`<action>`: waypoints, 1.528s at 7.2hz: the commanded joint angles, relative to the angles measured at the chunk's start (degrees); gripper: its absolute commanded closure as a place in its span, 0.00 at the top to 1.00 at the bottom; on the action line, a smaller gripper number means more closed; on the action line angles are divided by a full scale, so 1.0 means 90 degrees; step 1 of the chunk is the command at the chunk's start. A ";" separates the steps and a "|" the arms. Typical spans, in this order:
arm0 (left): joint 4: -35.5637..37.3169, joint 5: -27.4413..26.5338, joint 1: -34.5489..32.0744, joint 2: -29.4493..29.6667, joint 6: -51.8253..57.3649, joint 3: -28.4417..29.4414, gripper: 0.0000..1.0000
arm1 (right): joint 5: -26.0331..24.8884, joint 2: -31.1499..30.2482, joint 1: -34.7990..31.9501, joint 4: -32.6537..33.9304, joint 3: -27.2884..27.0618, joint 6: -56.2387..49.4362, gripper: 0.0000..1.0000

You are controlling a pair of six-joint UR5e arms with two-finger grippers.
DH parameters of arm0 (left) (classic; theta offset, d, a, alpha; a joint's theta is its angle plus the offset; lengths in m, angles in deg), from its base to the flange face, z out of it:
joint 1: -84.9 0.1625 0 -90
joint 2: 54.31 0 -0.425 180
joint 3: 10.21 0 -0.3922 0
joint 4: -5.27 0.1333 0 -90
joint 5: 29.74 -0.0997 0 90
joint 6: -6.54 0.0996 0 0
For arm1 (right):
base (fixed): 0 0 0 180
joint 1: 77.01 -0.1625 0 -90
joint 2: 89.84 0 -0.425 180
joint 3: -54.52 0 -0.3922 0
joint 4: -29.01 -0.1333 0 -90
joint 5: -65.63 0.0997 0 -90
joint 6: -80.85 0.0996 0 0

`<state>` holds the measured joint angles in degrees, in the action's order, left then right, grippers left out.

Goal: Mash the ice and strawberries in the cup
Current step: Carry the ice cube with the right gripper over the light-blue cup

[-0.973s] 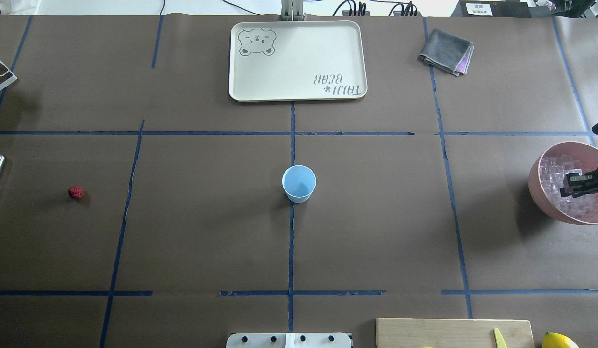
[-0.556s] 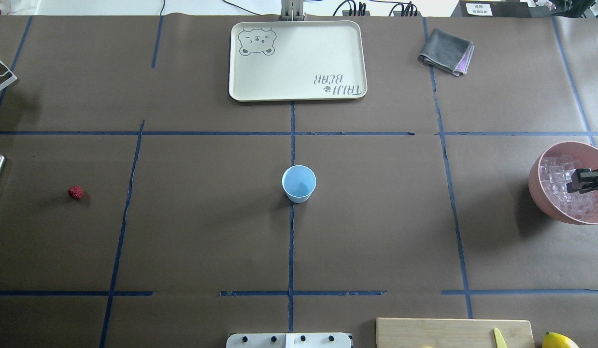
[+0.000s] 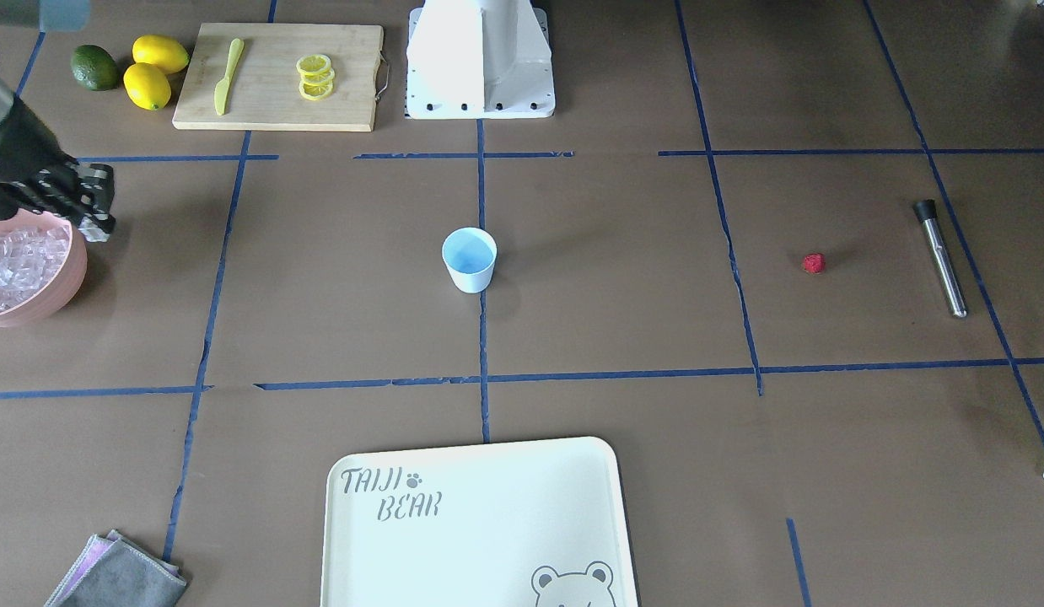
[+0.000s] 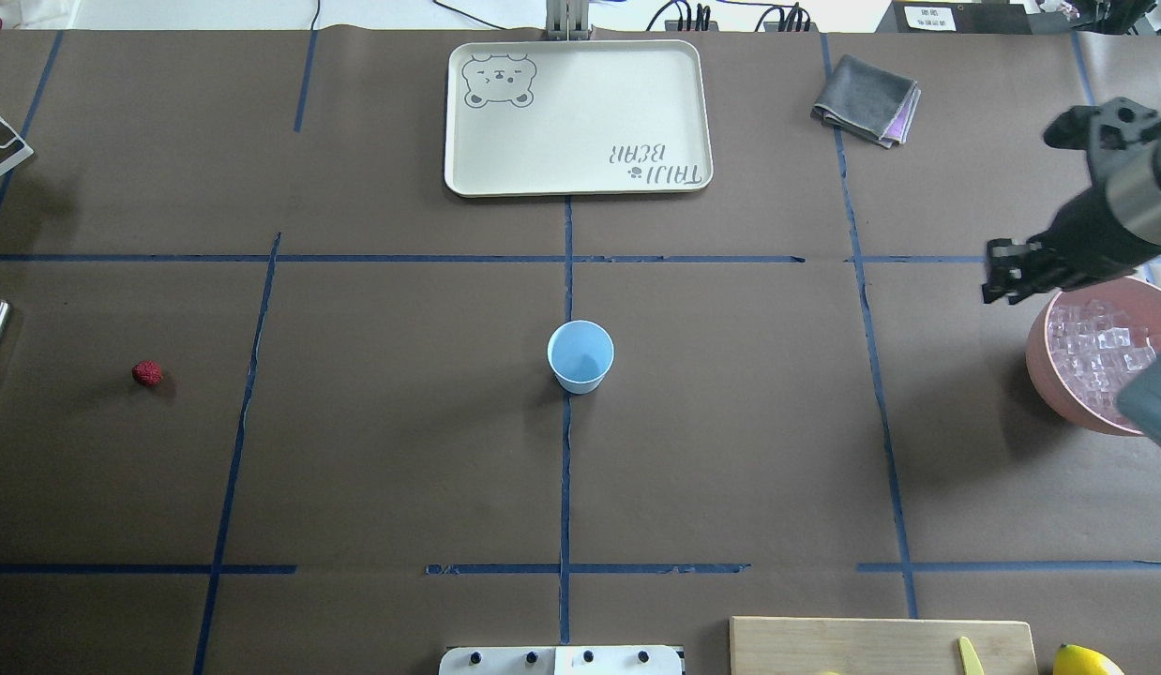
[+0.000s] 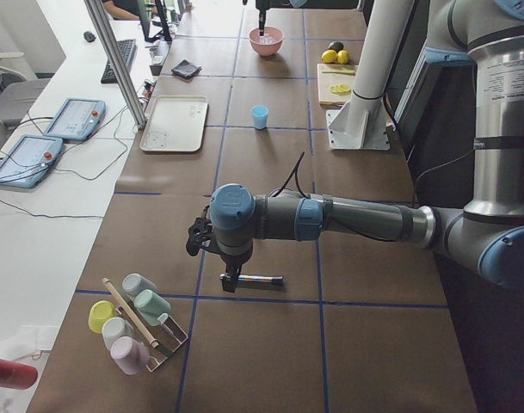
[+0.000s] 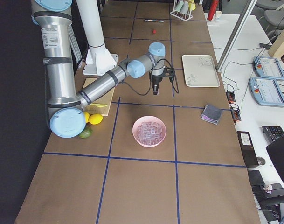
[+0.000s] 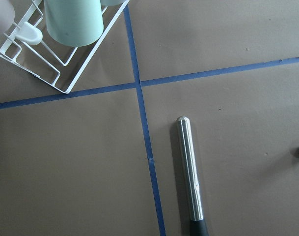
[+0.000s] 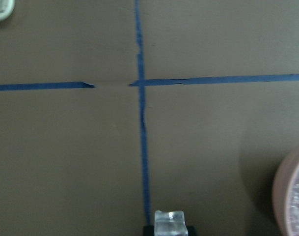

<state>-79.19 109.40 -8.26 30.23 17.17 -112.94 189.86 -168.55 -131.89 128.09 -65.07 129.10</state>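
Note:
The pale-blue cup (image 4: 580,355) (image 3: 469,259) stands upright at the table's centre. The red strawberry (image 4: 147,373) (image 3: 814,263) lies on the table far to its left. Ice (image 4: 1096,352) fills a pink bowl (image 4: 1045,361) at the right edge. My right gripper (image 4: 998,281) (image 3: 96,211) hangs above the table, just past the bowl's far-left rim. In the right wrist view it is shut on one clear ice cube (image 8: 170,221). My left gripper (image 5: 230,280) shows only in the exterior left view, over a metal muddler (image 7: 190,172); I cannot tell whether it is open or shut.
A cream tray (image 4: 577,117) lies at the far centre, a grey cloth (image 4: 866,100) to its right. A cutting board (image 3: 277,76) with lemon slices and a knife, plus lemons (image 3: 147,84), sit near the base. A rack of cups (image 5: 132,323) stands at the left end.
My right gripper has risen out of the ice bowl and swung past the bowl's far-left rim, carrying an ice cube. Cup and strawberry have not moved.

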 commanded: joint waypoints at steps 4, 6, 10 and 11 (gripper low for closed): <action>-0.0010 0.0000 0.0000 -0.0076 0.0000 -0.0002 1.00 | -0.1564 0.4303 0.2609 0.1005 0.2349 0.3238 0.00; 0.0000 -0.0010 0.0010 -0.0076 0.0000 0.0007 1.00 | -0.1713 0.4984 0.2845 0.0232 0.3821 0.3593 0.00; 0.0000 0.0000 0.0010 -0.0066 0.0000 0.0007 1.00 | -0.1713 0.4790 0.2856 0.0270 0.3756 0.3584 0.00; 0.0000 0.0000 0.0010 -0.0066 0.0000 -0.0002 1.00 | -0.1713 0.4722 0.2846 0.0280 0.3746 0.3584 0.00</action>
<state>-79.19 109.36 -8.17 29.59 17.17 -112.89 174.44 -125.45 -106.21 130.51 -31.22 161.35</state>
